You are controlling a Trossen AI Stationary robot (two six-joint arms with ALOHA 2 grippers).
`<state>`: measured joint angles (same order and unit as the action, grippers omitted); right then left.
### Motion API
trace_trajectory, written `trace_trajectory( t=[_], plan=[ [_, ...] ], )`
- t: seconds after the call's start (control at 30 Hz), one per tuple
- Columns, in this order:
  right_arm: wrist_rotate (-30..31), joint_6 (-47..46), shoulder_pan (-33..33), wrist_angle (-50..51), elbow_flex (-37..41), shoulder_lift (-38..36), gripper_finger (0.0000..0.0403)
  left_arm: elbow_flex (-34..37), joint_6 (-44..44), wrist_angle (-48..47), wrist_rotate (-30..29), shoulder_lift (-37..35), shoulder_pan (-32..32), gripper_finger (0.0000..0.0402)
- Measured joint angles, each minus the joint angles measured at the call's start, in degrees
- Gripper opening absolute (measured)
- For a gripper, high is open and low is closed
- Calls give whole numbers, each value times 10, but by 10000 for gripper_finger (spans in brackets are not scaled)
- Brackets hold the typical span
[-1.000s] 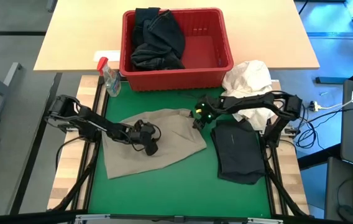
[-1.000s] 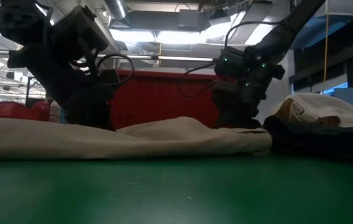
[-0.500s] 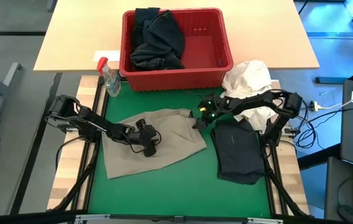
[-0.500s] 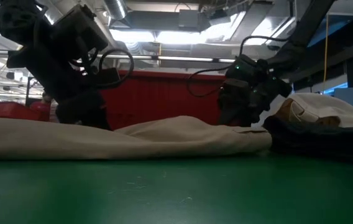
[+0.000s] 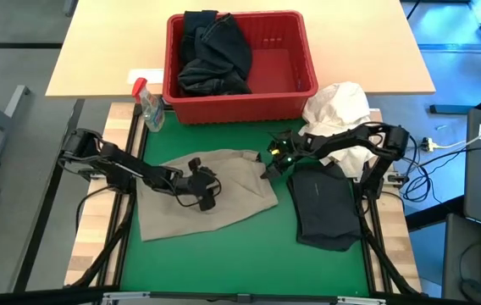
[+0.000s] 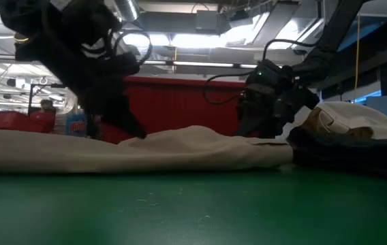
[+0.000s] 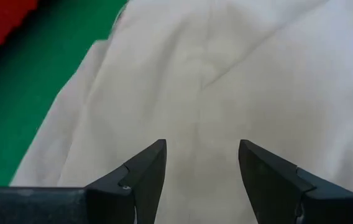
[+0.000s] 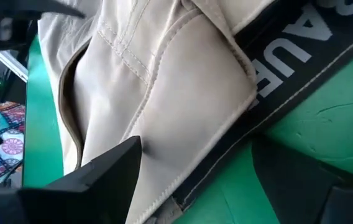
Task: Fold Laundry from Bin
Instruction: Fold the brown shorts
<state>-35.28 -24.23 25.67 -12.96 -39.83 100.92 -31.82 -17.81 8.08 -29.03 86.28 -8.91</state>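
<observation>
A khaki garment [image 5: 207, 193] lies spread on the green mat [image 5: 223, 263]. My left gripper [image 5: 204, 197] hovers open just over its middle [image 7: 201, 149], fingers slanting down. My right gripper [image 5: 268, 165] is open at the garment's far right corner. In the right wrist view a seamed khaki edge with a black lettered band [image 8: 276, 68] lies between its fingers [image 8: 195, 149]. A folded black garment [image 5: 325, 207] lies to the right. The red bin [image 5: 304, 85] on the far table holds dark laundry [image 5: 215, 51]. My right gripper has its open fingers [image 8: 108, 165] on either side of the khaki garment's seamed corner [image 8: 183, 118], slanting down from the table's right. I cannot tell whether they touch the cloth. The garment lies flat on the mat.
A white cloth bundle [image 5: 338, 110] sits behind my right arm. A small clear spray bottle with a red top [image 5: 150, 106] stands left of the bin. The near half of the mat shows bare green. A person [image 6: 45, 109] shows far off in the room.
My left gripper has risen off the khaki garment and rolled about its own line, staying open. My right gripper has sunk and tipped to a flatter slant at the garment's far right corner. The garment has stayed spread on the mat.
</observation>
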Motion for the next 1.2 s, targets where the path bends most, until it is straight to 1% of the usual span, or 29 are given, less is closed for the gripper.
trace_trajectory(
  t=[0.1,0.2,0.33,0.47,0.57,0.63,0.77,0.9,0.97,1.03,1.13,1.2],
  plan=[
    [9,-26,1,-3,-4,0,303,-13,-21,3,22,0,0,195],
    [11,-23,0,-3,-6,1,303,-12,-32,2,36,2,4,195],
    [21,-8,-11,-8,-7,9,303,8,-46,7,37,17,10,195],
    [29,-24,-31,-45,-8,34,303,27,-46,24,37,44,12,195],
    [54,-37,-45,-68,-8,46,303,35,-48,41,33,71,11,195],
    [65,-44,-49,-82,-8,48,303,39,-49,68,29,89,11,195],
    [63,-57,-52,-109,-8,49,303,44,-45,121,31,109,11,195],
    [54,-57,-52,-116,-8,49,301,45,-28,129,31,110,11,195],
    [41,-53,-52,-116,-8,49,290,45,-24,129,32,110,11,195],
    [32,-51,-52,-120,-9,50,268,45,-23,128,33,110,11,195],
    [25,-51,-53,-136,-8,51,214,45,-23,128,30,110,11,195],
    [37,-35,-56,-142,-8,52,168,45,-22,128,29,110,12,195]
  ],
)
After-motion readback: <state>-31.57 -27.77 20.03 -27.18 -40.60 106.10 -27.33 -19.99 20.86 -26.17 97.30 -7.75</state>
